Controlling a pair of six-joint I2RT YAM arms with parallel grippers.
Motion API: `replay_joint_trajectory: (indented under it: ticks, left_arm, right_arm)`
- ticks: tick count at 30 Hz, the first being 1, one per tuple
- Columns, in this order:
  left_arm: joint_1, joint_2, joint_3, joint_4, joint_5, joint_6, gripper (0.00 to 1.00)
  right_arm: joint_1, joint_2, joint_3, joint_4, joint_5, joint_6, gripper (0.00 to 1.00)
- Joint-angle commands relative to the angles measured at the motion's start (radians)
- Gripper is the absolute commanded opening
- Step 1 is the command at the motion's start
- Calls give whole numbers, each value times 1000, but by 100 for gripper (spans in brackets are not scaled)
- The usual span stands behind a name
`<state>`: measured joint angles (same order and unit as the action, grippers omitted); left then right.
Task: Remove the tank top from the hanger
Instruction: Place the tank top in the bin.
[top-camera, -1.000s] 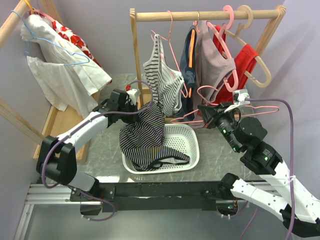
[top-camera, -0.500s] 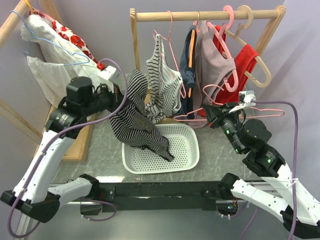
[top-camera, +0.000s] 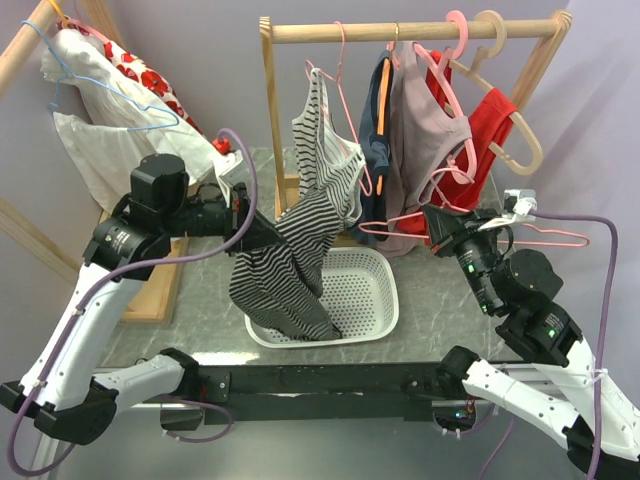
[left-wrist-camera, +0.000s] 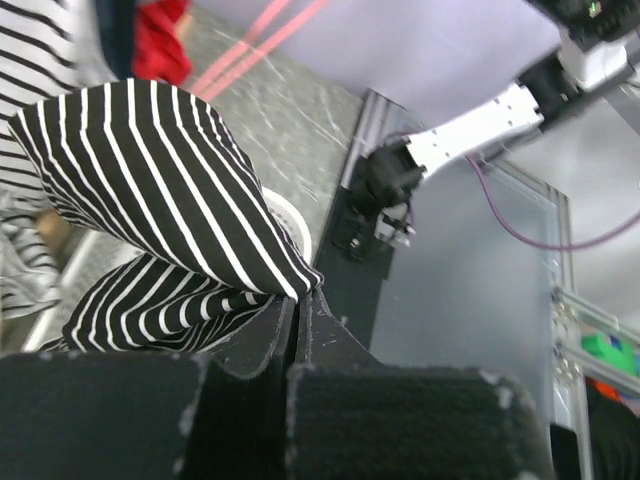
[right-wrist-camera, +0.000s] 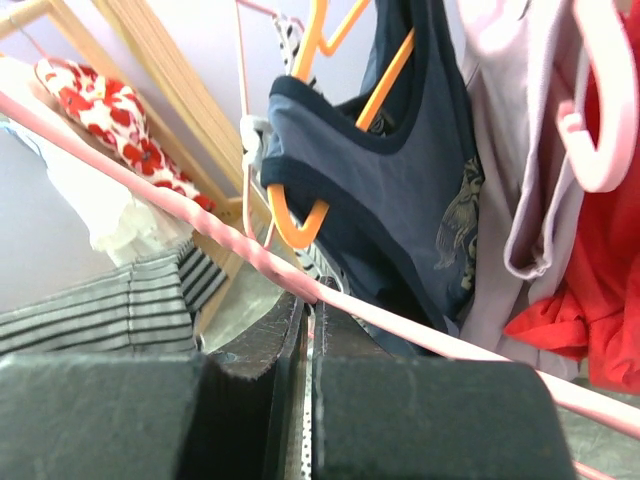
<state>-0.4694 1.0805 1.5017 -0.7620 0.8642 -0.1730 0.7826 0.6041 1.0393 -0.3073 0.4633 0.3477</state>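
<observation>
The tank top (top-camera: 282, 272), black with white stripes, hangs from my left gripper (top-camera: 250, 226), which is shut on its upper edge. Its lower end drapes over the near left of the white basket (top-camera: 372, 292). The left wrist view shows the striped cloth (left-wrist-camera: 160, 190) bunched right at the closed left gripper (left-wrist-camera: 298, 298). My right gripper (top-camera: 437, 222) is shut on the thin pink hanger (top-camera: 545, 232), held level to the right of the tank top. In the right wrist view the pink hanger (right-wrist-camera: 180, 210) crosses the closed right gripper (right-wrist-camera: 318, 296). I cannot tell whether cloth still touches the hanger's left end.
A wooden rack (top-camera: 400, 30) behind carries a light striped top (top-camera: 325, 150), a navy top (top-camera: 380, 140) on an orange hanger, a mauve top (top-camera: 425, 120) and a red one (top-camera: 490, 120). A second rack at the left holds a white floral garment (top-camera: 120, 130).
My left gripper has come up with the tank top, whose lower end now hangs over the basket's near left. My right gripper has shifted right with the pink hanger.
</observation>
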Motion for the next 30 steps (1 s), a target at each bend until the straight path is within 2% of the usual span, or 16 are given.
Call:
replay_joint_trajectory:
  ticks: [1, 7, 10, 14, 20, 27, 28, 29, 30]
  left_arm:
    - [-37, 4, -116, 114, 73, -35, 1]
    - [-113, 81, -309, 323, -75, -92, 1]
    - [-126, 136, -327, 395, -71, -102, 1]
    - [-166, 269, -313, 375, -65, -82, 1]
    - [-233, 390, -403, 406, -197, -80, 1]
    - [-248, 342, -578, 489, -414, -140, 1]
    - [-248, 334, -592, 486, -436, -143, 2]
    - [-248, 319, -594, 481, -459, -157, 11]
    - [-248, 306, -595, 475, -477, -158, 34]
  right_arm:
    - [-5, -9, -2, 54, 41, -6, 1]
    - [-5, -15, -5, 48, 43, 0, 1]
    - [-5, -23, -7, 43, 51, 2, 1]
    - [-5, -30, -5, 33, 66, -3, 1]
    - [-6, -41, -9, 33, 80, -10, 2]
    - [-6, -37, -13, 33, 71, -13, 5]
    - [-6, -32, -13, 34, 58, -19, 6]
    - [-6, -27, -10, 34, 51, -21, 6]
    - [-5, -15, -7, 28, 45, -21, 6]
